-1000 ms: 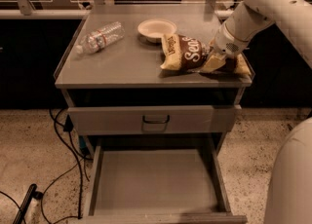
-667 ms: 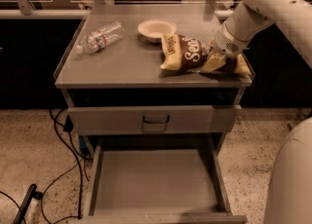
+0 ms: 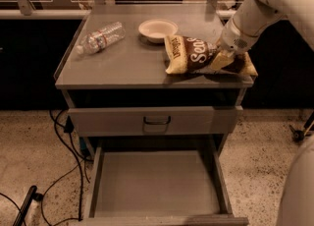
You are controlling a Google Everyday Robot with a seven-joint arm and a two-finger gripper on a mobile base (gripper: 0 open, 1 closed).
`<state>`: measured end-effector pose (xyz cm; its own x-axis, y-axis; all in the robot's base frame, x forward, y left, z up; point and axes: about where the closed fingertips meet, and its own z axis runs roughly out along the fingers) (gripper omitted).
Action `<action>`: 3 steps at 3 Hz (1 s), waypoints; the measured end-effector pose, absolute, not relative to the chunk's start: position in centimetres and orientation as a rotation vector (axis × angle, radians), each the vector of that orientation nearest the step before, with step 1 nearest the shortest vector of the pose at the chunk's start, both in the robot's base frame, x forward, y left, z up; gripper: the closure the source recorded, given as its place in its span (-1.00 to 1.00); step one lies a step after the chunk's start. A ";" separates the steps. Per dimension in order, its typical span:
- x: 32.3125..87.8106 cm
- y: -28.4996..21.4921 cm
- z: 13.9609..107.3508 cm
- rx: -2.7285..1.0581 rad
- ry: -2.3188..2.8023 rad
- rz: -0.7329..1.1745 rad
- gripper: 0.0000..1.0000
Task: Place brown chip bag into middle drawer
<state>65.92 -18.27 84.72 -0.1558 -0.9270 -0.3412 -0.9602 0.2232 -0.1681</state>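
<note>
Brown chip bag lies near the right edge of the cabinet top, our gripper down on it, hold we cannot tell; a weak pinch on crinkly film could drop it short of the open middle drawer.

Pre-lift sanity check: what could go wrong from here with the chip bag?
1. The gripper sits just right of the middle of the brown chip bag, so the long free end may swing and clip the white bowl close by.
2. The bag lies at a front corner of the countertop; a slip could send it to the floor.
3. A sagging bag might catch the open middle drawer on its wall.
</note>
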 end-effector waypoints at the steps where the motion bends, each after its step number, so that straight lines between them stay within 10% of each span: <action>1: 62.6 -20.3 88.9 -1.736 2.126 0.066 1.00; 3: 53.9 -21.6 94.9 -1.671 2.056 0.025 1.00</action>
<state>53.93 -21.61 94.91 -0.1334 -0.9163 -0.3776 -0.9252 0.2517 -0.2840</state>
